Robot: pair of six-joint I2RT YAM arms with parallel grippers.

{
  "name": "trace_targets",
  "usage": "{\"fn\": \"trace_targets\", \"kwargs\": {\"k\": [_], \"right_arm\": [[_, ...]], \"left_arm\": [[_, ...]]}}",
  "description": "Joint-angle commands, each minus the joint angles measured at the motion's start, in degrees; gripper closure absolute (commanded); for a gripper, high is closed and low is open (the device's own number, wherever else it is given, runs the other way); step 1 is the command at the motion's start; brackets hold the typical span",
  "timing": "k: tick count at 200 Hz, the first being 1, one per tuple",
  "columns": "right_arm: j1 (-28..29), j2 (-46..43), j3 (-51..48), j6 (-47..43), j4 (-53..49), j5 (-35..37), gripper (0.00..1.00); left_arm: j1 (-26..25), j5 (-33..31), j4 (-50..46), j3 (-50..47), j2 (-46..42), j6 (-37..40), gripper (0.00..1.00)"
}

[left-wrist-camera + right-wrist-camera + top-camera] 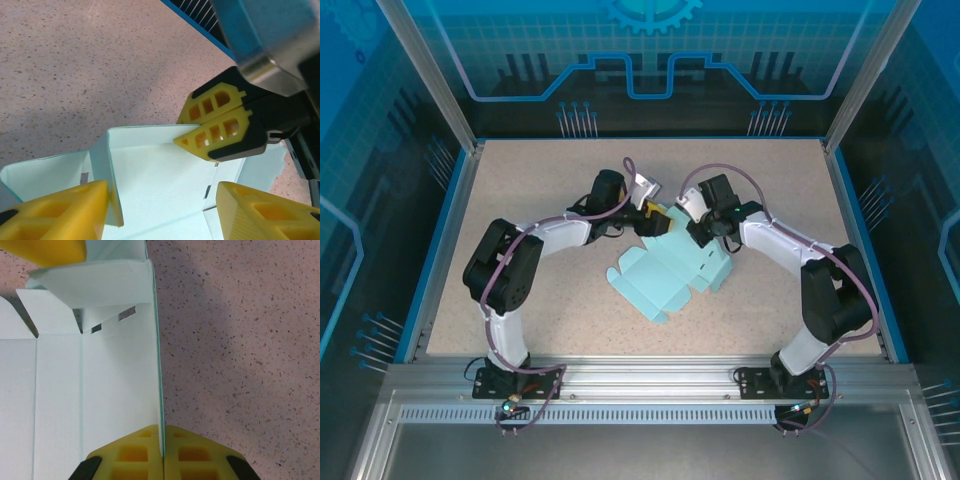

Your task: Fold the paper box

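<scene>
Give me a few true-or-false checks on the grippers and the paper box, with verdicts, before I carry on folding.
1. The right gripper is shut on an edge of the paper box. True.
2. The left gripper is clamped shut. False: its jaws stand open, with a raised flap between them.
3. The paper box is fully folded and closed. False: most of it lies flat and unfolded.
4. The paper box rests on the speckled table. True.

The light blue paper box (665,275) lies partly folded, far panels upright.
</scene>
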Motion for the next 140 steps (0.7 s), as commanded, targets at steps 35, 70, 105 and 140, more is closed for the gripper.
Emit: {"fn": "trace_targets", "kwargs": {"k": [35,70,105,140], "right_arm": [[-1.5,-0.5,0.9,2.8,2.8,-2.5,1.0],[-1.6,-1.2,0.4,3.3,3.2,-3.8,1.0],[-2.0,-1.9,-0.2,3.1,3.1,-3.4,1.0],[-2.0,-2.3,-0.1,2.4,2.5,-2.5,1.0]], "left_arm": [[-2.0,1.5,-3.2,-0.2,-1.1,1.8,0.4],[-2.4,1.5,-3.5,0.4,-0.8,1.6,0.4],[-2.1,-1.0,-3.6,-0.7,-3.3,2.3,0.39],[-0.7,-6.9,-4.3,-3.2,-7.4,2.7,0.38]]}}
